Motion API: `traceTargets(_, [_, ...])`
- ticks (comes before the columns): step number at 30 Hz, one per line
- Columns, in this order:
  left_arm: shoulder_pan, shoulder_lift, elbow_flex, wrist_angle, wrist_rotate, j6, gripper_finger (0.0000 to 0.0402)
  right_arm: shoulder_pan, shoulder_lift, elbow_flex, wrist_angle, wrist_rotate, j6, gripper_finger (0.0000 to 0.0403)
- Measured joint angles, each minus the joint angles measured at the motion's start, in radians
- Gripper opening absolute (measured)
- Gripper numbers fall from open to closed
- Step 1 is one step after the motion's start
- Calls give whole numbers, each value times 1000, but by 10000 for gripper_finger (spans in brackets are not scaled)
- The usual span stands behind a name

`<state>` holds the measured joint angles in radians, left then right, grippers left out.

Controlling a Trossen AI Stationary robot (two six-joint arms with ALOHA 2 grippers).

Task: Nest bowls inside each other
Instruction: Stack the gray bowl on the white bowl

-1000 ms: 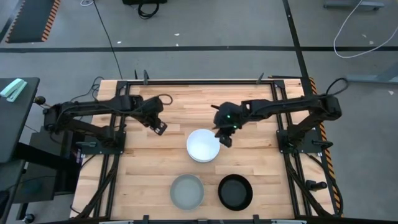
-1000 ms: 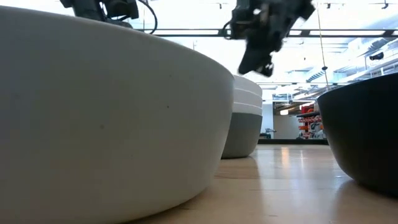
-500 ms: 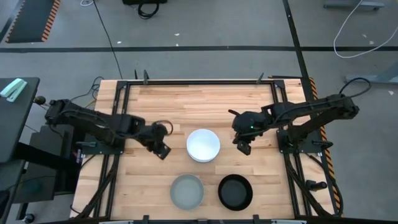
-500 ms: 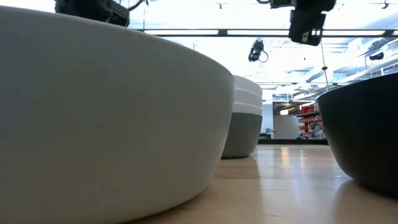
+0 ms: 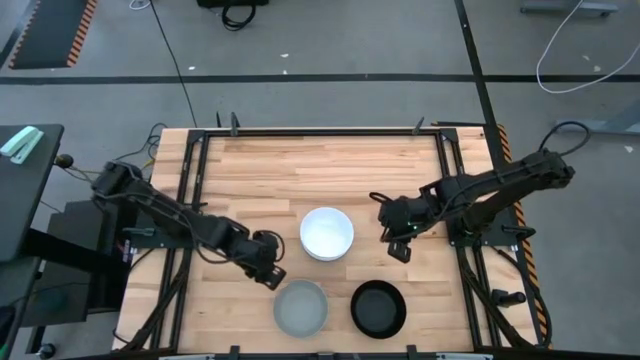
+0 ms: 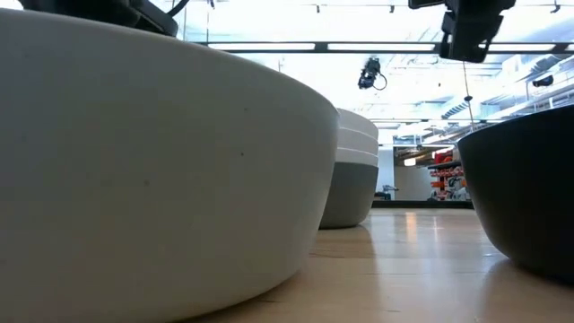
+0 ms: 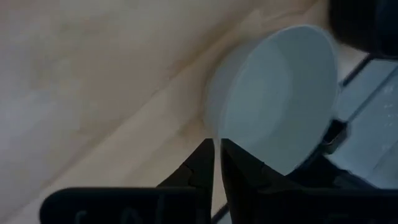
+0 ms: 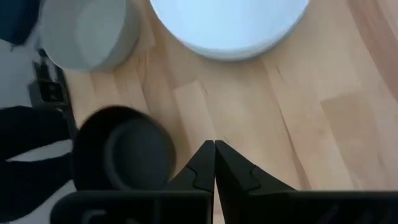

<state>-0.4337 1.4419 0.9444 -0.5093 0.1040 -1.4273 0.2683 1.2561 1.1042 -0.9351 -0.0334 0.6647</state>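
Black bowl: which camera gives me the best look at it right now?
The high view: the whole black bowl shows from above. The right wrist view shows most of it, the low view only its side at the frame's right edge, the left wrist view just a dark corner.
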Motion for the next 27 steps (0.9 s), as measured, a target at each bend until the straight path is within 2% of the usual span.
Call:
traceTargets(5, [-14, 40, 17, 2, 0, -54, 31, 42, 5, 0, -27, 23, 34, 19])
traceTargets(12, [-14, 126, 113, -4, -2, -29, 29, 89, 12, 0, -58, 63, 66, 19])
traceTargets(20, [-19, 223, 171, -61, 58, -28, 33, 120, 17, 0, -64, 86, 79, 19])
traceTargets(27, [-18, 234, 172, -104, 27, -46, 37, 128, 17, 0, -62, 93, 92, 19])
